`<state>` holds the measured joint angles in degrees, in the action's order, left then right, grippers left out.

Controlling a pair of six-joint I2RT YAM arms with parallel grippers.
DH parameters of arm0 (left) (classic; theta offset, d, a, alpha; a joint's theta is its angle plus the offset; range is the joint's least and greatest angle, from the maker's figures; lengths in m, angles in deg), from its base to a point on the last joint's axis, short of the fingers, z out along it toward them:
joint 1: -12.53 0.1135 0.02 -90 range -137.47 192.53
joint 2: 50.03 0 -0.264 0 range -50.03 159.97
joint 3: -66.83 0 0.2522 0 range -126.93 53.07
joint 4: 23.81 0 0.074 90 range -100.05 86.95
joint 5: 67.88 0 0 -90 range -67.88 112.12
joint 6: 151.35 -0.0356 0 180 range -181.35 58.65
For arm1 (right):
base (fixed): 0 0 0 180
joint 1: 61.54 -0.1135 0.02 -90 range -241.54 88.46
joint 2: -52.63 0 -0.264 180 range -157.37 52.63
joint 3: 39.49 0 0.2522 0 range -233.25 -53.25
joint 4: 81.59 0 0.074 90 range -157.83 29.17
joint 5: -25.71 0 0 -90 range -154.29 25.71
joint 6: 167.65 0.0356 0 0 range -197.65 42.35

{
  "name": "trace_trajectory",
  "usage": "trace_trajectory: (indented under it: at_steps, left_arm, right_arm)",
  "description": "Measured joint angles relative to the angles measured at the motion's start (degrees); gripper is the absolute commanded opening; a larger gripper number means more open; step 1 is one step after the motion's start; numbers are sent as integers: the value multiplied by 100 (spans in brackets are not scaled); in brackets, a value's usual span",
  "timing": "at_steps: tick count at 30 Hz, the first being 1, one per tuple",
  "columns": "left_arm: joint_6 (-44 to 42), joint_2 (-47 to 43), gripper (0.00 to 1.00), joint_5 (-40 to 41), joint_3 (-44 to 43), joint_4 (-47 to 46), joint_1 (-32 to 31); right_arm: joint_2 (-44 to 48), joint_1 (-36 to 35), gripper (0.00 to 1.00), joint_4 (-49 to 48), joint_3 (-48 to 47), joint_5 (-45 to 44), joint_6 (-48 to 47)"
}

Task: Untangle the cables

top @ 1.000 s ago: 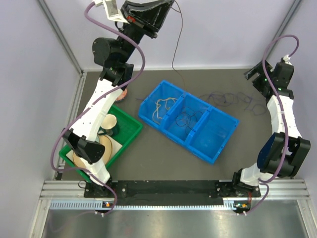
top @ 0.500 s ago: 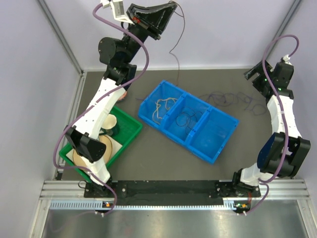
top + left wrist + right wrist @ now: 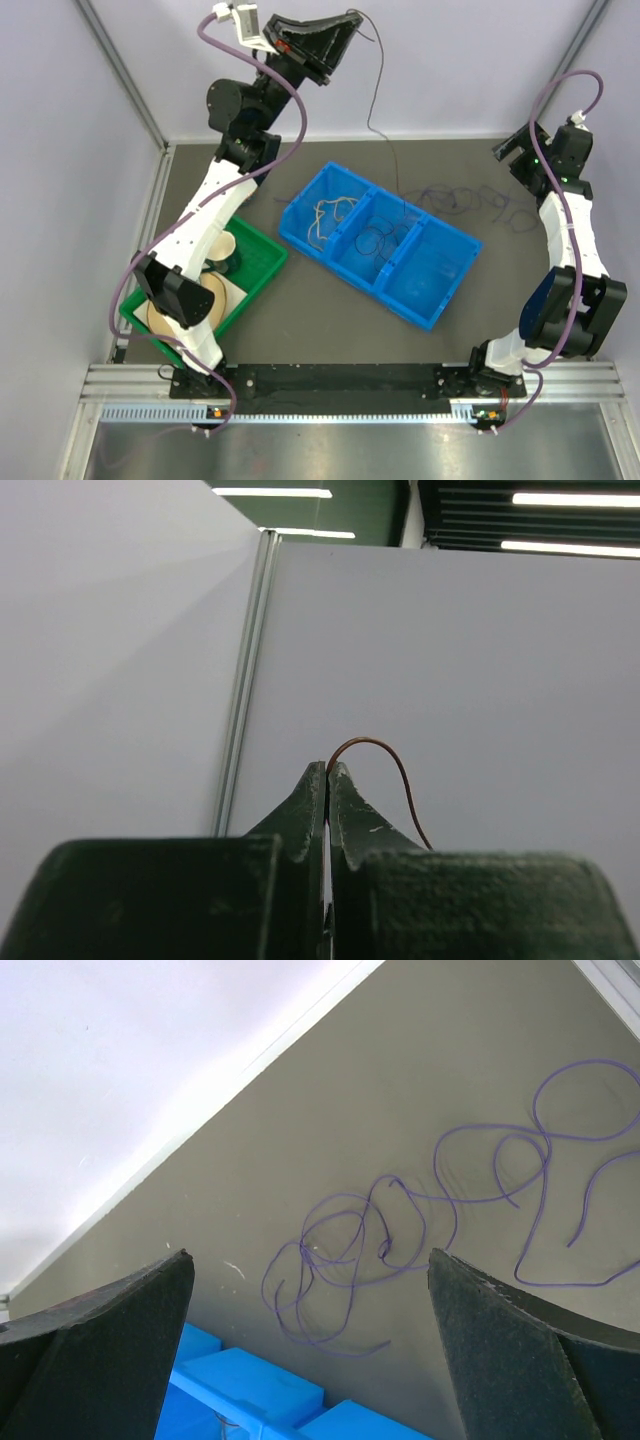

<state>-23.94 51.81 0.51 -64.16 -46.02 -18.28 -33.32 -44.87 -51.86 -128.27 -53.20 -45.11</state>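
My left gripper (image 3: 350,22) is raised high at the back, shut on a thin brown cable (image 3: 378,110) that hangs from it down toward the blue bin (image 3: 440,290). The left wrist view shows the cable (image 3: 392,770) pinched at the closed fingertips (image 3: 328,767). A black cable (image 3: 372,240) lies in the bin's middle compartment and a beige cable (image 3: 330,215) in its left one. A purple cable (image 3: 478,204) lies loose on the table behind the bin, also in the right wrist view (image 3: 400,1230). My right gripper (image 3: 510,160) is open and empty above it.
A green tray (image 3: 262,268) with cups and a plate stands at the left, near the left arm. Grey walls close the table at the back and sides.
My left gripper has moved to the right with the brown cable, and the hanging cable has swung right toward the bin. The right arm has not moved.
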Motion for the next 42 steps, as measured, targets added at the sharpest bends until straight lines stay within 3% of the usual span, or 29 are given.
trace_trajectory:
  at_steps: [16, 35, 42]
  left_arm:
    - [389, 4, 0, 105, 1545, -219, -33]
    - [293, -20, 0, 107, 1633, -295, -179]
    - [302, -144, 0, 83, 2938, -286, -208]
  right_arm:
    - [0, 0, 99, 0, 0, 17, 0]
    - [0, 0, 99, 2, 0, 48, 0]
    - [0, 0, 99, 0, 0, 63, 0]
